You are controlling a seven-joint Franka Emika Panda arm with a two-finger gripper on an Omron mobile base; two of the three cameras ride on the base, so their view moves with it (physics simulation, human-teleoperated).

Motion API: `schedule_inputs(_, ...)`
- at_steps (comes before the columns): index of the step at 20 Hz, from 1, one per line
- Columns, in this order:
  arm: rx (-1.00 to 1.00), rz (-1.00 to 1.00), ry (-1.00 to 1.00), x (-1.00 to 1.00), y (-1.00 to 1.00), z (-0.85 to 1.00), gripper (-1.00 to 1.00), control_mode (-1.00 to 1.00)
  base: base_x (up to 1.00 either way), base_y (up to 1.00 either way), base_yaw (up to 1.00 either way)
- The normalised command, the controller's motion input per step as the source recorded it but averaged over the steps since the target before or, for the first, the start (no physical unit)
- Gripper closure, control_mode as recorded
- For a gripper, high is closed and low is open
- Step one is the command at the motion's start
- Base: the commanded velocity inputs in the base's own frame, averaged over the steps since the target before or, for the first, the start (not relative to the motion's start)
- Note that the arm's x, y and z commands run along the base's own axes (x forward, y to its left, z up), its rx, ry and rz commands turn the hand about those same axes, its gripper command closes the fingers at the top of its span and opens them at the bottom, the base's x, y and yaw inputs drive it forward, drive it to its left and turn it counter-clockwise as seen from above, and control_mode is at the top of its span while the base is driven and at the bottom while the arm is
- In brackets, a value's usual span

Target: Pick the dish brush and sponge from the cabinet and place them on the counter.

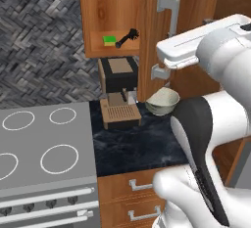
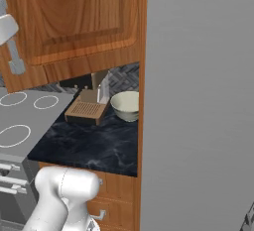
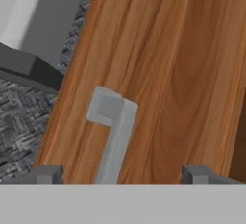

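Note:
The cabinet (image 1: pixel 110 7) stands open. On its shelf lies the green and yellow sponge (image 1: pixel 109 39), with the black dish brush (image 1: pixel 126 37) just right of it, head up. The swung-out cabinet door (image 1: pixel 151 31) carries a grey bar handle (image 3: pixel 114 136). In the hand view my gripper (image 3: pixel 122 175) is open close against that door, one fingertip (image 3: pixel 48 174) on each side of the handle bar and apart from it. Below the cabinet lies the black marbled counter (image 1: pixel 139 144). Nothing is held.
A coffee machine (image 1: pixel 117 92) and a pale bowl (image 1: pixel 163 100) stand at the back of the counter. The grey stovetop (image 1: pixel 44 144) lies to the left. Wooden drawers (image 1: pixel 132 197) sit under the counter. A tall grey panel (image 2: pixel 198 101) closes off the right side.

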Motion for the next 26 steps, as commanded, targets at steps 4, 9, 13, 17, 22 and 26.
schedule_inputs(4, -0.17, 0.07, 0.15, -0.99, 0.37, -0.07, -1.00, -1.00, 0.00, 0.00, 0.00)
schedule_inputs(9, -0.28, 0.05, 0.17, -1.00, 0.61, -0.27, -1.00, -1.00, 0.00, 0.00, 0.00)
schedule_inputs(13, -0.40, 0.02, 0.15, -0.72, 0.64, -0.36, -1.00, -1.00, 0.00, 0.00, 0.00)
schedule_inputs(17, -0.37, -0.06, -0.04, 0.07, 0.62, -0.36, -1.00, -1.00, 0.00, 0.00, 0.00)
schedule_inputs(22, -0.14, -0.06, -0.08, 0.45, 0.14, -0.30, -1.00, -1.00, 0.00, 0.00, 0.00)
schedule_inputs(26, -0.12, -0.09, -0.03, 0.63, 0.00, -0.30, -1.00, -1.00, 0.00, 0.00, 0.00)
